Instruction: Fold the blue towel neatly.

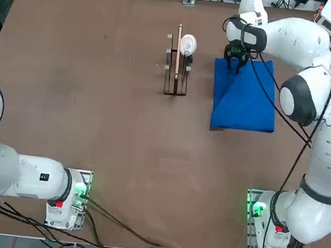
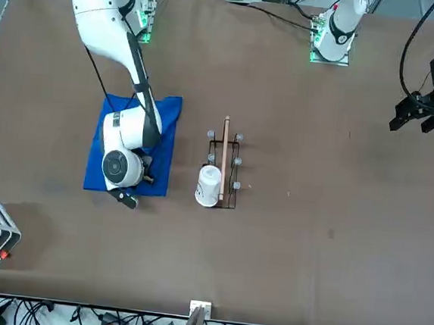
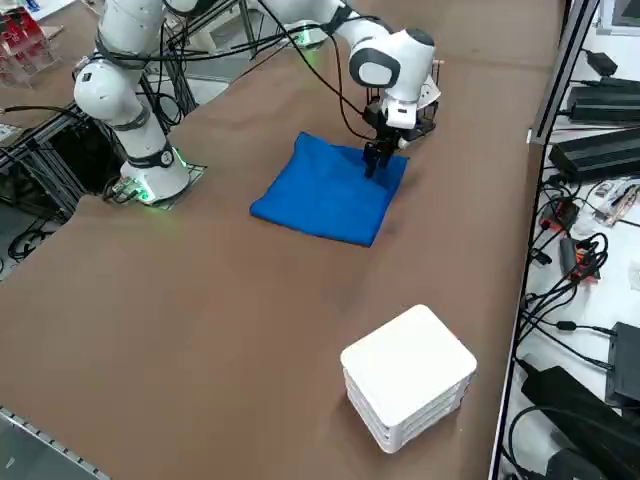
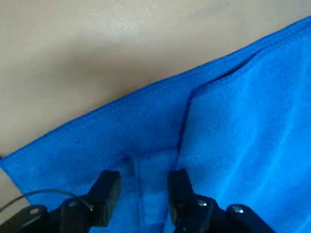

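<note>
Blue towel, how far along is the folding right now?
Partly done: the blue towel already lies doubled, one layer's edge showing over another in the wrist view. In hand: the right end effector sits open over that overlapping edge. Left: any further fold and squaring it up.

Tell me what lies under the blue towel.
The blue towel lies flat on the brown table; only the tabletop shows around its edges. Anything beneath is covered. The right gripper stands open above the towel's far corner.
</note>
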Motion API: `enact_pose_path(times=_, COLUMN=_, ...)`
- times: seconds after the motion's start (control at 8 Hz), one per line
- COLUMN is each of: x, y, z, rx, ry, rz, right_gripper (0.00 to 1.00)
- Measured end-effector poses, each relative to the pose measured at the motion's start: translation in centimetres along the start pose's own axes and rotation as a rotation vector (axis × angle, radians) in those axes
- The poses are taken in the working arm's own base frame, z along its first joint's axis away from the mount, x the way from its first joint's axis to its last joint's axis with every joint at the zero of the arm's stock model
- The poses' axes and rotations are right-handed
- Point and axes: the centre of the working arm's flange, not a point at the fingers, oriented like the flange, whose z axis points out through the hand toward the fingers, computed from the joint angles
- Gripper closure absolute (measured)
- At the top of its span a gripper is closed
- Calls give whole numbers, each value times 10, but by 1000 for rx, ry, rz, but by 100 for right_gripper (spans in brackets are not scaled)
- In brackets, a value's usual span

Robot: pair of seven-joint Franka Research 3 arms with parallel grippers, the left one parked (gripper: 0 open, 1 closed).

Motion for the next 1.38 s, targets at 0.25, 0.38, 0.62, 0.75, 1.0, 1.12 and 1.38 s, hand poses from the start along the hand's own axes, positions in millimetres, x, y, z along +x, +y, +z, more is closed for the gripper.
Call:
enact_pose_path(times=0.25, x=4, y=4, z=2, rx=-1, ry=-4, rz=9, right_gripper=39)
enact_pose_path(times=0.38, x=8, y=8, z=3, rx=1, ry=-5, rz=16, right_gripper=39)
enact_pose_path(times=0.62, x=12, y=13, z=3, rx=3, ry=-7, rz=26, right_gripper=39)
enact_pose_path(times=0.75, x=12, y=12, z=2, rx=5, ry=-6, rz=24, right_gripper=39)
enact_pose_path(times=1.0, x=9, y=4, z=-4, rx=18, ry=2, rz=12, right_gripper=39)
enact_pose_path(times=1.12, x=9, y=-1, z=-12, rx=30, ry=14, rz=7, right_gripper=39)
enact_pose_path(times=1.38, x=9, y=-4, z=-17, rx=37, ry=21, rz=3, right_gripper=42)
